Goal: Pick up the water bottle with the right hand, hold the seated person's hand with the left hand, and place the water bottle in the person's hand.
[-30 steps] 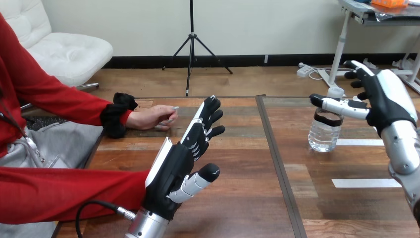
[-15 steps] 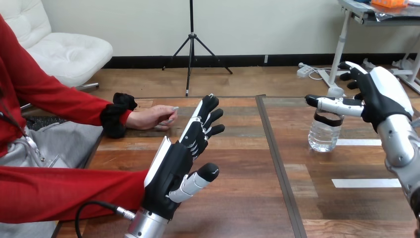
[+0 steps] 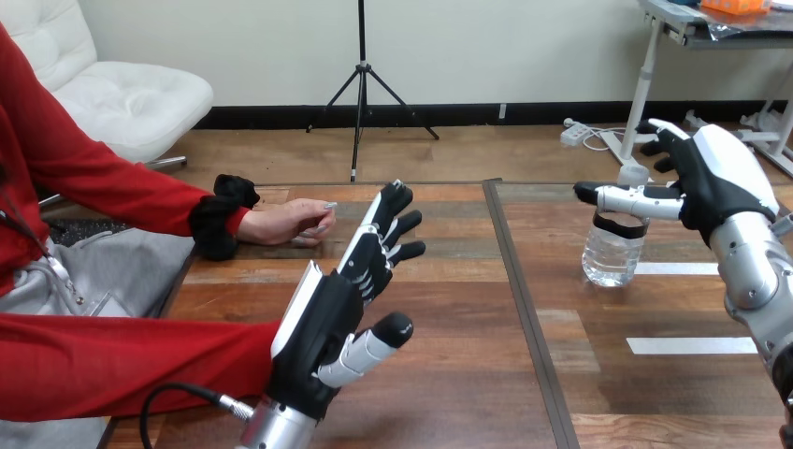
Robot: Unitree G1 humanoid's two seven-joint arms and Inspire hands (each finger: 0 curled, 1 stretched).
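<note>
The wooden table (image 3: pixel 449 374) bears a water bottle (image 3: pixel 610 257), the person's hand (image 3: pixel 285 222) and white strips (image 3: pixel 690 345).

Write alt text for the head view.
The robot's right hand is open around the top of a clear water bottle standing on the wooden table. Its left hand, also open, points past the person's hand resting at the table's left, apart from it.

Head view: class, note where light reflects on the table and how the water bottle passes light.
Head view: the wooden table carries a pale sheen on its right half, around the water bottle; its left half looks darker. Same view: the clear bottle lets the table show through, and the white shell of the right hand catches bright light.
</note>
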